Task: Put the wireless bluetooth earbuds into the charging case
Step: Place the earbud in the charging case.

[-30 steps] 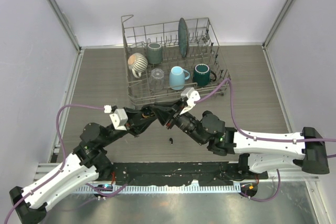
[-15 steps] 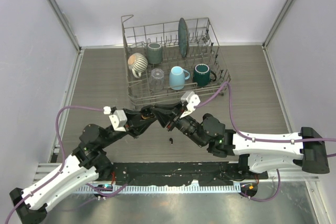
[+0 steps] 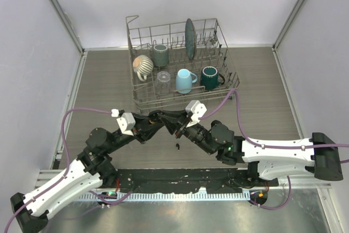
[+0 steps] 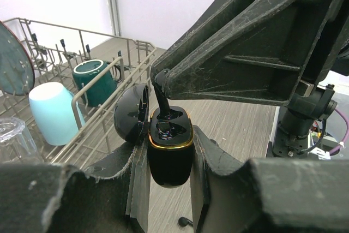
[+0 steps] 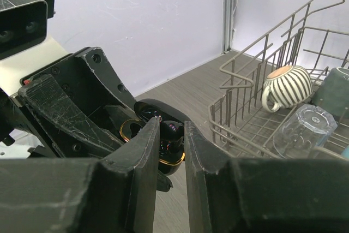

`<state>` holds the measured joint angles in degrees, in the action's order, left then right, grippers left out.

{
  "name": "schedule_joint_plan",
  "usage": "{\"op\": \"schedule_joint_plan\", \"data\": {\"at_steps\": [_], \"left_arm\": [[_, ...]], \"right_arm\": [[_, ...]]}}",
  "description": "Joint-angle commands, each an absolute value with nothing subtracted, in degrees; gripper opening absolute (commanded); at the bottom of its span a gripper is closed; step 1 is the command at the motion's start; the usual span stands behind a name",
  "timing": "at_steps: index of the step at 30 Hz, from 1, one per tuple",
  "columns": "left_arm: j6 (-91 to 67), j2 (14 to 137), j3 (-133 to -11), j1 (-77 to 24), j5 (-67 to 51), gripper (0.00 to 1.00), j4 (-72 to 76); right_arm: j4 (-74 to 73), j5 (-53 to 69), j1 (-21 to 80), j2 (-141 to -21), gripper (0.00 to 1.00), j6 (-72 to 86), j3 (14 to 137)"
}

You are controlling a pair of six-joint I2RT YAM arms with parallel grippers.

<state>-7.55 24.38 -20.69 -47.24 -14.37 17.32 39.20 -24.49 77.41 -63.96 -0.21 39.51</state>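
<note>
My left gripper (image 4: 170,135) is shut on the charging case (image 4: 170,162), a black oval with a gold rim, upright with its lid (image 4: 131,114) hinged open to the left. My right gripper (image 5: 172,128) is shut on a glossy black earbud (image 5: 172,132) and holds it in the case's open top (image 5: 126,129); in the left wrist view the earbud (image 4: 162,107) sits tip-down in a socket. The two grippers meet above the table (image 3: 175,126). A second earbud (image 3: 178,146) lies on the table below them and also shows in the left wrist view (image 4: 185,221).
A wire dish rack (image 3: 143,101) stands just behind the grippers, holding a striped mug (image 3: 143,66), a grey mug (image 3: 160,54), a glass (image 3: 163,80), a light blue mug (image 3: 185,80), a dark green mug (image 3: 210,77) and a plate (image 3: 190,38).
Both grippers stay together at the case and have barely moved. The loose earbud on the table has not moved.
</note>
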Motion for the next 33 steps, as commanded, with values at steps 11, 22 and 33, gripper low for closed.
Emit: {"op": "schedule_joint_plan", "data": {"at_steps": [11, 22, 33], "left_arm": [[-8.2, 23.7, -22.1, -47.3, -11.4, 0.0, 28.2], [-8.0, 24.0, -22.3, -47.3, -13.1, 0.0, 27.3], [-7.7, 24.2, -22.3, -47.3, -13.4, 0.0, 25.5]], "right_arm": [[33.1, -21.9, 78.0, -63.0, 0.01, -3.2, 38.7], [25.2, -25.0, 78.0, -64.5, 0.46, 3.2, 45.6], [19.2, -28.1, 77.2, -60.0, 0.88, 14.1, 54.1]]}}
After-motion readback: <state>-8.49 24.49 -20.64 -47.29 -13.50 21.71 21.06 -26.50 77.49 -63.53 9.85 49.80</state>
